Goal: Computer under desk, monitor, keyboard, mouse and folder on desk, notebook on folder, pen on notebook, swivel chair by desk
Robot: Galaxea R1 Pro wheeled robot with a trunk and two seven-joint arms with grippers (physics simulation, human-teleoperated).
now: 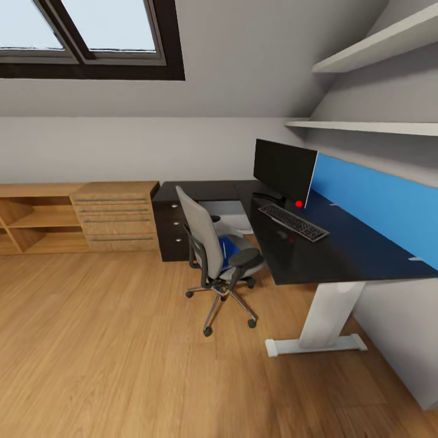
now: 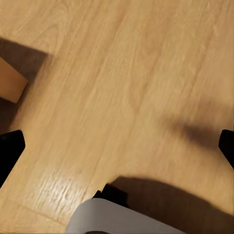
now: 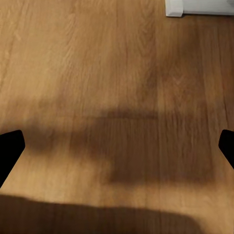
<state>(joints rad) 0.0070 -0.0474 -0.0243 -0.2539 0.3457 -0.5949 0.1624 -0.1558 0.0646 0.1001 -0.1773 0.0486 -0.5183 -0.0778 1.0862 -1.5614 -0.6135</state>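
Observation:
The black desk (image 1: 331, 249) with its blue back panel runs along the right wall. On it stand the black monitor (image 1: 285, 170) and, in front of it, the keyboard (image 1: 294, 221). The grey swivel chair (image 1: 213, 252) is at the desk's inner corner, with the blue folder (image 1: 227, 250) lying on its seat. Behind the chair, under the desk, a light-grey box looks like the computer (image 1: 230, 214). The dark mouse lies beside the keyboard; the notebook and pen can't be made out. My left gripper (image 2: 117, 146) and right gripper (image 3: 117, 146) hang open over bare wooden floor, holding nothing.
A light wooden chest (image 1: 115, 216) and open shelving (image 1: 36, 219) line the back wall. The desk's white leg and foot (image 1: 322, 322) stand on the floor; the foot (image 3: 200, 7) lies ahead of my right gripper. Wall shelves (image 1: 365, 126) hang above the desk. A small red spot (image 1: 298, 204) glows by the monitor.

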